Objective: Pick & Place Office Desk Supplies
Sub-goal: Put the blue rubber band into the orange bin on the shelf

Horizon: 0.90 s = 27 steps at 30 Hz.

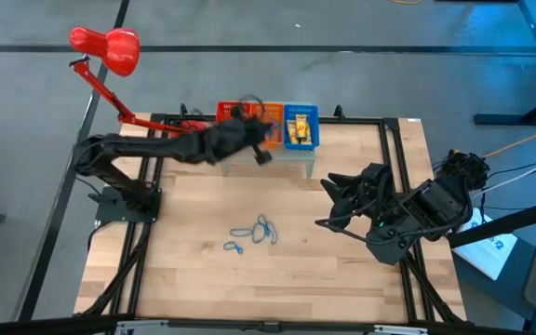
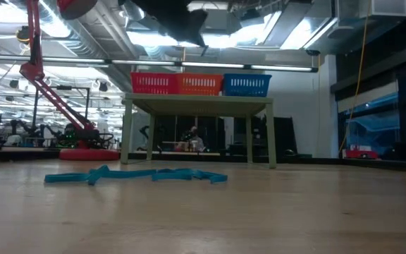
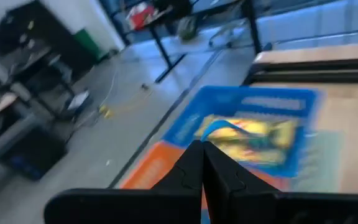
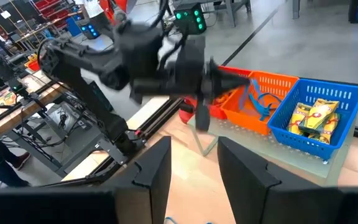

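Observation:
My left gripper [image 1: 266, 141] is up over the mesh baskets at the table's far edge, shut on a blue wiry loop [image 4: 261, 99] that hangs over the orange basket [image 4: 260, 102]. It also shows in the right wrist view [image 4: 244, 81]. Yellow packets [image 4: 316, 118] lie in the blue basket [image 4: 347, 93]. More blue wiry loops [image 1: 254, 233] lie flat on the wooden table, near its middle. My right gripper [image 4: 194, 165] is open and empty at the table's right side [image 1: 328, 200]. My left gripper pinches the blue wiry loop by its upper end [image 4: 252, 84] between its two shut fingertips [image 3: 204, 158]. The fingers come slanting from the table's left. The loop hangs slack below the tips, lifted clear, its lower end over the orange basket.
The red [image 2: 154, 83], orange [image 2: 199, 85] and blue [image 2: 245, 85] baskets stand side by side on a small raised stand [image 2: 196, 106] at the far edge. A red desk lamp [image 1: 110, 51] stands at the far left. Black frame rails [image 1: 394, 158] line the table's sides.

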Each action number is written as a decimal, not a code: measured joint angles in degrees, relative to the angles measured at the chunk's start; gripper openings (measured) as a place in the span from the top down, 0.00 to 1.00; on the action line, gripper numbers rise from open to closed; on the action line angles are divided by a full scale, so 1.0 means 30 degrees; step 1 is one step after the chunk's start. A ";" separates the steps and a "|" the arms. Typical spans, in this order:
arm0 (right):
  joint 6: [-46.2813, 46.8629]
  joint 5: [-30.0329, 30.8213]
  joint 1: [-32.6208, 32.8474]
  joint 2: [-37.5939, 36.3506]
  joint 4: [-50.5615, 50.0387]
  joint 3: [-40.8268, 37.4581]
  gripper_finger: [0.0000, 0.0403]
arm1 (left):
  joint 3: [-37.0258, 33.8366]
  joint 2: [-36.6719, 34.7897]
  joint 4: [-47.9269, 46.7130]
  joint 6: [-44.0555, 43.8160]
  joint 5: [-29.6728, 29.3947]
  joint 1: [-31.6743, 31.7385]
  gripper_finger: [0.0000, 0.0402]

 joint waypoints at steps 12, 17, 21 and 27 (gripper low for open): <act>-0.0549 0.0400 -0.0066 0.0007 -0.0041 0.0000 0.67 | -0.0036 0.1166 -0.1100 -0.1018 0.4593 0.4354 0.99; -0.0473 0.0400 -0.0066 0.0007 0.0000 0.0000 0.67 | -0.0051 0.1668 -0.1544 -0.0655 0.5351 0.5028 0.97; -0.0441 0.0390 -0.0066 0.0007 0.0000 0.0000 0.67 | -0.0036 0.1145 -0.1277 -0.1160 0.6274 0.5383 0.88; -0.0526 0.0377 -0.0066 0.0007 -0.0007 0.0000 0.67 | -0.0036 -0.0106 -0.1262 -0.1518 0.7032 0.5703 0.71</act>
